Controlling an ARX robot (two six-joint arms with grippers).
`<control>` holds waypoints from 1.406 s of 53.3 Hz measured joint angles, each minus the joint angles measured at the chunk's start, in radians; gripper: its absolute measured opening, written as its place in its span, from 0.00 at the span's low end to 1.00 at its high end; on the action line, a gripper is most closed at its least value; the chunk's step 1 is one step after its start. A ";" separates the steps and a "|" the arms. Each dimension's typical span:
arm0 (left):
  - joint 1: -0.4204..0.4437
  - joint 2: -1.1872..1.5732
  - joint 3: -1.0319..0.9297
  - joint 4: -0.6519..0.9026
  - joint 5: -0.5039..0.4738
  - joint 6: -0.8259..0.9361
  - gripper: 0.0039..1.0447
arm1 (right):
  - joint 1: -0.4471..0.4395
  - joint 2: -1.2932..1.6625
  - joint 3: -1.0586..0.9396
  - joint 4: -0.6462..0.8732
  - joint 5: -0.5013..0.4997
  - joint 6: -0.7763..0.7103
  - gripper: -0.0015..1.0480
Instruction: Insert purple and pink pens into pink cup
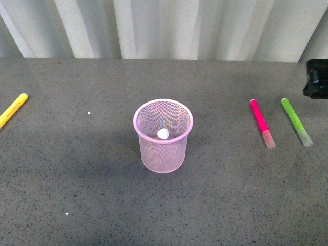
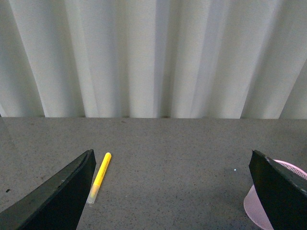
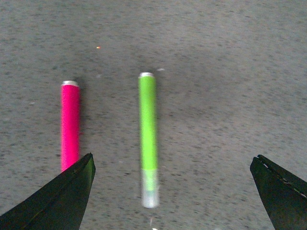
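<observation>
closest to the camera stands the pink cup (image 1: 163, 154), upright near the middle of the grey table (image 1: 77, 195); a small whitish round end (image 1: 163, 134) shows inside it, below the rim, and it reads as the cap of a pen already dropped in; no purple pen lies on the table in any view, so this is most likely the purple pen, though its body colour cannot be made out through the mesh; by that judgement about half the task is done; the pink pen (image 1: 260, 119) is not yet in: it lies flat on the table well to the right of the cup, pale cap toward the robot, near the lime-green marker (image 1: 294, 117) and roughly parallel to it, the two apart; the yellow marker (image 1: 13, 109) lies at the far left edge and has no part in the job.

right gripper (image 3: 172, 157) hangs over the two markers with its jaws spread wide, holding nothing and touching nothing; the green marker sits between its fingers while the pink pen runs off under one finger, so a shift toward the pink pen seems needed before closing; left gripper (image 2: 171, 152) is likewise wide apart and empty, above the table, the yellow marker beside one finger and the cup's rim beside the other.
</observation>
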 joint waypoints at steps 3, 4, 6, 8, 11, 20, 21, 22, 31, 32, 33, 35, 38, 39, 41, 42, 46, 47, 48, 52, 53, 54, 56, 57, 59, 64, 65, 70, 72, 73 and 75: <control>0.000 0.000 0.000 0.000 0.000 0.000 0.94 | 0.039 0.013 0.009 0.000 0.000 0.013 0.93; 0.000 0.000 0.000 0.000 0.000 0.000 0.94 | 0.057 0.020 0.013 0.002 0.000 0.019 0.93; 0.000 0.000 0.000 0.000 0.000 0.000 0.94 | 0.073 0.027 0.015 0.009 0.002 0.025 0.93; 0.000 0.000 0.000 0.000 0.000 0.000 0.94 | 0.086 0.035 0.018 0.012 0.003 0.032 0.93; 0.000 0.000 0.000 0.000 0.000 0.000 0.94 | 0.105 0.049 0.023 0.011 -0.001 0.051 0.93; 0.000 0.000 0.000 0.000 0.000 0.000 0.94 | 0.122 0.094 0.026 0.028 -0.005 0.080 0.93; 0.000 0.000 0.000 0.000 0.000 0.000 0.94 | 0.122 0.101 0.027 0.030 -0.005 0.085 0.93; 0.000 0.000 0.000 0.000 0.000 0.000 0.94 | 0.122 0.105 0.027 0.031 -0.005 0.088 0.93; 0.000 0.000 0.000 0.000 0.000 0.000 0.94 | 0.112 0.144 0.029 0.050 -0.005 0.108 0.93; 0.000 0.000 0.000 0.000 0.000 0.000 0.94 | 0.110 0.149 0.032 0.051 -0.006 0.111 0.93; 0.000 0.000 0.000 0.000 0.000 0.000 0.94 | 0.109 0.150 0.033 0.051 -0.006 0.112 0.93; 0.000 0.000 0.000 0.000 0.000 0.000 0.94 | 0.108 0.156 0.038 0.051 -0.006 0.114 0.93; 0.000 0.000 0.000 0.000 0.000 0.000 0.94 | 0.106 0.163 0.050 0.051 -0.008 0.118 0.93; 0.000 0.000 0.000 0.000 0.000 0.000 0.94 | 0.106 0.166 0.056 0.051 -0.008 0.119 0.93; 0.000 0.000 0.000 0.000 0.000 0.000 0.94 | 0.106 0.174 0.074 0.050 -0.008 0.120 0.93; 0.000 0.000 0.000 0.000 0.000 0.000 0.94 | 0.106 0.176 0.082 0.048 -0.008 0.120 0.93; 0.000 0.000 0.000 0.000 0.000 0.000 0.94 | 0.107 0.184 0.100 0.045 -0.008 0.121 0.93; 0.000 0.000 0.000 0.000 0.000 0.000 0.94 | 0.109 0.190 0.109 0.043 -0.008 0.121 0.93; 0.000 0.000 0.000 0.000 0.000 0.000 0.94 | 0.111 0.193 0.114 0.043 -0.007 0.121 0.93; 0.000 0.000 0.000 0.000 0.000 0.000 0.94 | 0.118 0.208 0.129 0.042 -0.005 0.122 0.93; 0.000 0.000 0.000 0.000 0.000 0.000 0.94 | 0.120 0.211 0.131 0.042 -0.005 0.123 0.93; 0.000 0.000 0.000 0.000 0.000 0.000 0.94 | 0.123 0.216 0.135 0.041 -0.005 0.124 0.93; 0.000 0.000 0.000 0.000 0.000 0.000 0.94 | 0.128 0.226 0.142 0.040 -0.005 0.124 0.93; 0.000 0.000 0.000 0.000 0.000 0.000 0.94 | 0.129 0.229 0.145 0.040 -0.005 0.124 0.93; 0.000 0.000 0.000 0.000 0.000 0.000 0.94 | 0.135 0.239 0.152 0.039 -0.005 0.127 0.93; 0.000 0.000 0.000 0.000 0.000 0.000 0.94 | 0.151 0.267 0.173 0.036 -0.006 0.135 0.93; 0.000 0.000 0.000 0.000 0.000 0.000 0.94 | 0.155 0.273 0.177 0.036 -0.007 0.137 0.93; 0.000 0.000 0.000 0.000 0.000 0.000 0.94 | 0.171 0.289 0.187 0.039 -0.009 0.140 0.93; 0.000 0.000 0.000 0.000 0.000 0.000 0.94 | 0.175 0.293 0.190 0.042 -0.011 0.142 0.93; 0.000 0.000 0.000 0.000 0.000 0.000 0.94 | 0.176 0.297 0.191 0.045 -0.013 0.143 0.93; 0.000 0.000 0.000 0.000 0.000 0.000 0.94 | 0.179 0.301 0.192 0.049 -0.013 0.143 0.93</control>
